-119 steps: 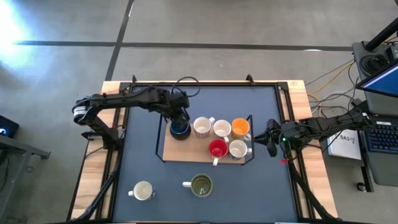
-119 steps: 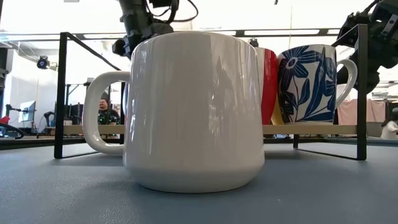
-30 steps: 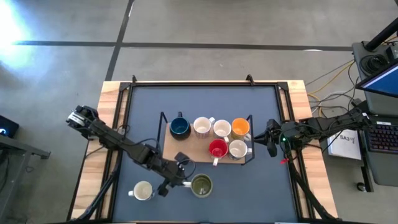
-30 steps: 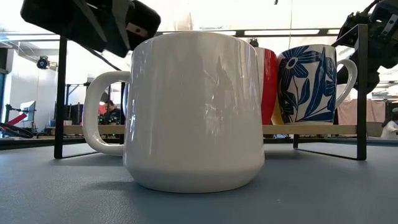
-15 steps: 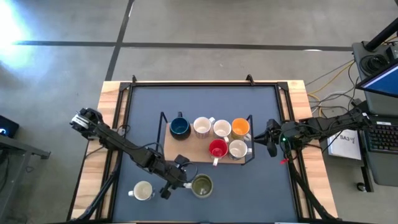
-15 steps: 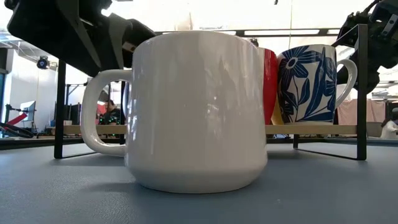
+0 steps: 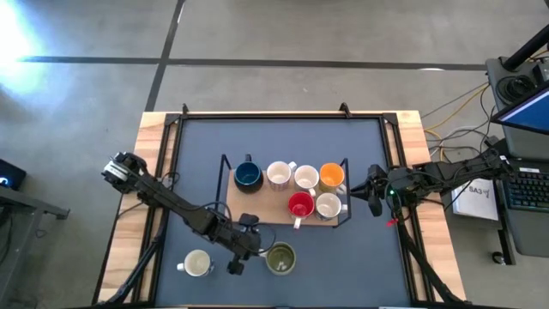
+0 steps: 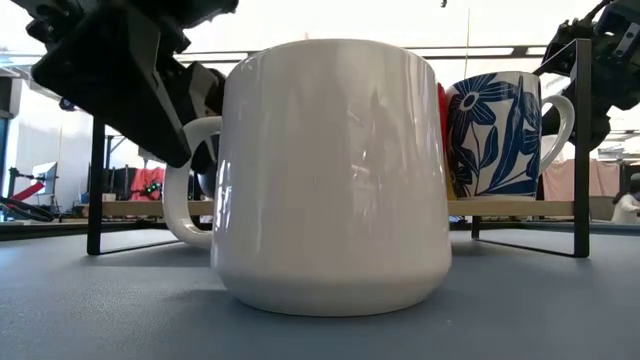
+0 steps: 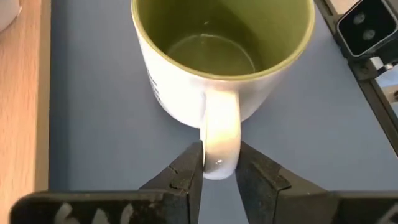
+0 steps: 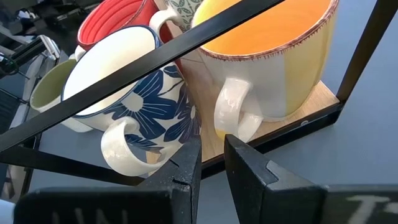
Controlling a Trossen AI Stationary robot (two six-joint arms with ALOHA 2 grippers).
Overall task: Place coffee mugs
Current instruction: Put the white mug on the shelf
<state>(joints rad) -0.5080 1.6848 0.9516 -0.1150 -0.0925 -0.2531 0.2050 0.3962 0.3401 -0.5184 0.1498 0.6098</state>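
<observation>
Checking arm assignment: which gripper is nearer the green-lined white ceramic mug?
Left. The left gripper straddles the green-lined white ceramic mug's handle; the right gripper waits beyond the rack's far end.

olive-lined white mug (image 9: 217, 68), blue-flowered white mug (image 10: 134, 93)

— What do you have on the table apart from the job?
— You've got a dark mat (image 7: 283, 142) between pale wooden side strips (image 7: 146, 215), and a wooden board (image 7: 266, 204) inside a black frame (image 8: 582, 150).
— And off the table?
— On your right, a keyboard (image 7: 525, 190) and loose cables (image 7: 459, 107) on the floor.
</observation>
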